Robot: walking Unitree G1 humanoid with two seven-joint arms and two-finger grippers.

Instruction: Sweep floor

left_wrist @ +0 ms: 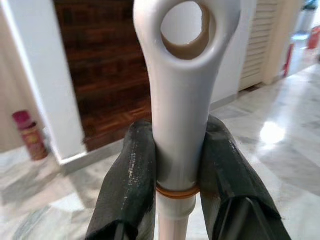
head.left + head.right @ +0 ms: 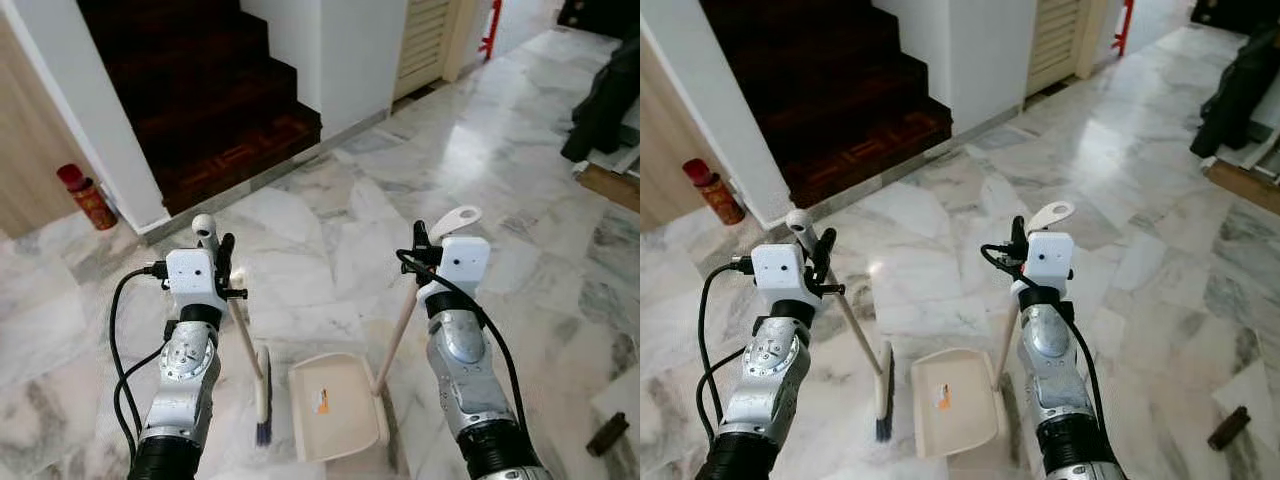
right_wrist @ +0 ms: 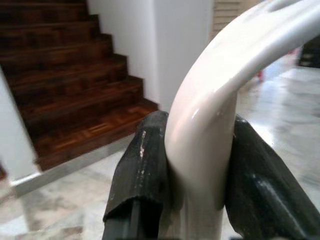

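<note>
A red can (image 2: 85, 197) stands on the marble floor (image 2: 330, 250) by the white wall, left of dark wooden stairs (image 2: 205, 100). In the foreground, the left tool (image 2: 220, 250) is clamped on the white handle of a broom (image 2: 247, 345); the wrist view shows both black fingers (image 1: 127, 185) pressed to the shaft just below its hanging loop. The broom slants down to dark bristles resting on the floor between the two arms. Just beside the bristles, a cream dustpan (image 2: 335, 405) lies flat on the floor, a small orange label inside it. Its long handle rises to the right tool (image 2: 420, 245), which is closed around the curved top of the grip, fingers (image 3: 145, 175) tight on either side. Farther right, a louvred door (image 2: 425, 40) stands beyond the white pillar, dark clothing (image 2: 605, 95) hangs at the frame's edge, and a small dark object (image 2: 607, 435) lies on the floor near the right corner.
</note>
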